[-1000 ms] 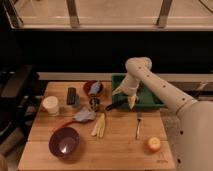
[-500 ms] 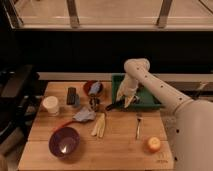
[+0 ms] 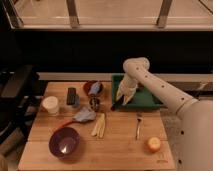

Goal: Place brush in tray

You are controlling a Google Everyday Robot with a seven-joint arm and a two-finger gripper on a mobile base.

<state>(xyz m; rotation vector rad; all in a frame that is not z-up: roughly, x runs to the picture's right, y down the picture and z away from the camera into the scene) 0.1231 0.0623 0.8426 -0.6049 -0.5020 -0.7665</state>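
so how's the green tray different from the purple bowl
Shape: the tray is rectangular and shallow, while the purple bowl is round and deeper.
Colour: the tray is dark green and the bowl is purple.
Place: the tray sits at the far right of the table, with the gripper at its front-left corner. The bowl sits near the front left, away from the arm.
Both are open containers resting on the wooden table.

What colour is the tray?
Dark green tray, seen in the camera view. The gripper is over its left end as pictured.
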